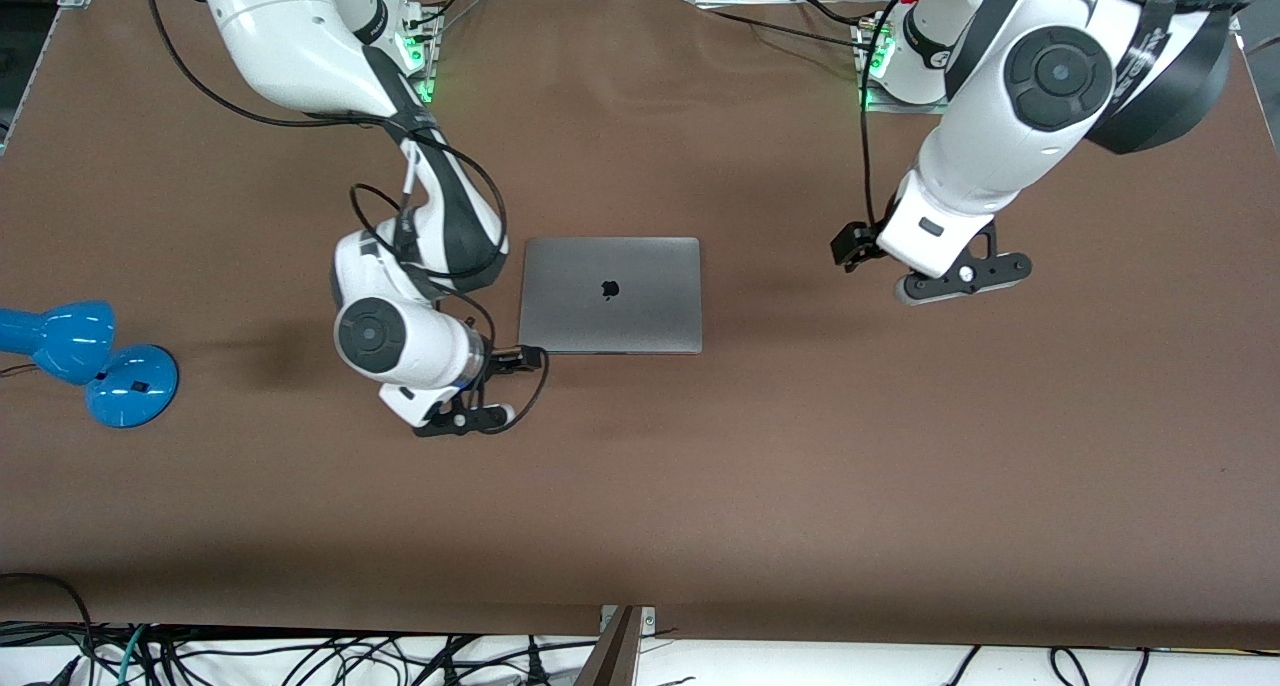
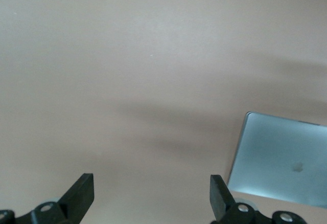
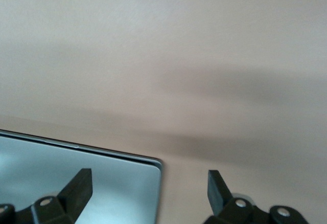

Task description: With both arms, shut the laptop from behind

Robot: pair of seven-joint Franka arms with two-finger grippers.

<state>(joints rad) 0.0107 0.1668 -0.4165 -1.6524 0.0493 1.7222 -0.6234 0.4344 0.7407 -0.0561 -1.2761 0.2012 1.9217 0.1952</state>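
Nearest the front camera, the right arm's tool (image 1: 480,406) sits low just off the laptop's (image 1: 610,294) front corner, on the side toward the right arm's end of the table (image 1: 640,526). In the right wrist view its two black fingers (image 3: 76,188) stand well apart, holding nothing, with that corner of the lid (image 3: 117,183) showing between them.

Farther from the camera lies the laptop itself, already folded flat, lid up with the dark apple logo (image 1: 609,288) showing, its long axis running along the table from one arm's end toward the other. By my judgement the closing is done and little is left but to draw the arms away.

Over bare table toward the left arm's end, well apart from the laptop, hangs the left arm's tool (image 1: 960,276). Its fingers (image 2: 82,193) are also spread wide and empty, touching nothing. Of the two, the right arm is clearly the nearer to the laptop.
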